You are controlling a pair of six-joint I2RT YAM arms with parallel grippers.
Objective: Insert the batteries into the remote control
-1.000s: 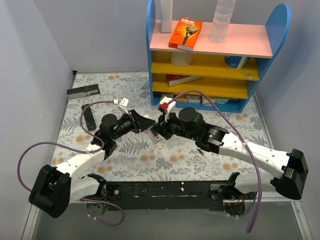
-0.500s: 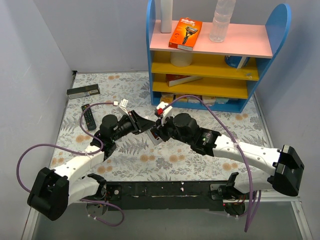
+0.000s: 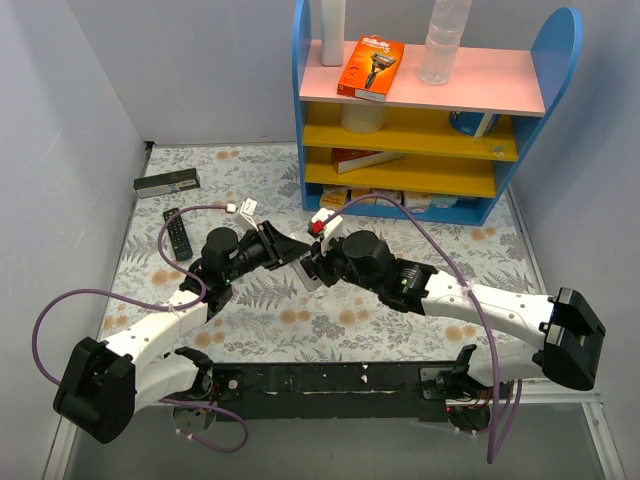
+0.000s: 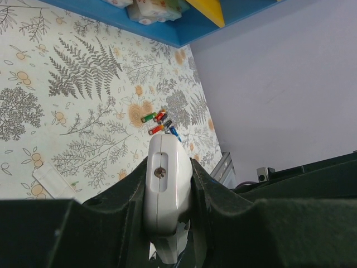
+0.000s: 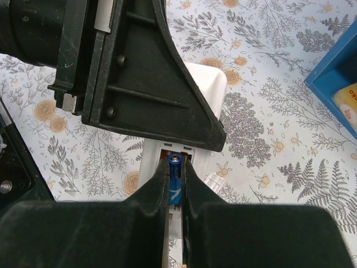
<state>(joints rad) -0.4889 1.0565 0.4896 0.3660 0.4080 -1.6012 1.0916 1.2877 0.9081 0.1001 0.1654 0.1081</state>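
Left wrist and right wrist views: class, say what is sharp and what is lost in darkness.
Left wrist view: the loose batteries and floral cloth are sharp; the left claw gripping the remote control is near-black. Right wrist view: the blue battery is crisp; the right claw holding it is dark.

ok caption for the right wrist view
Right gripper holds a blue battery at the open bay of the remote.
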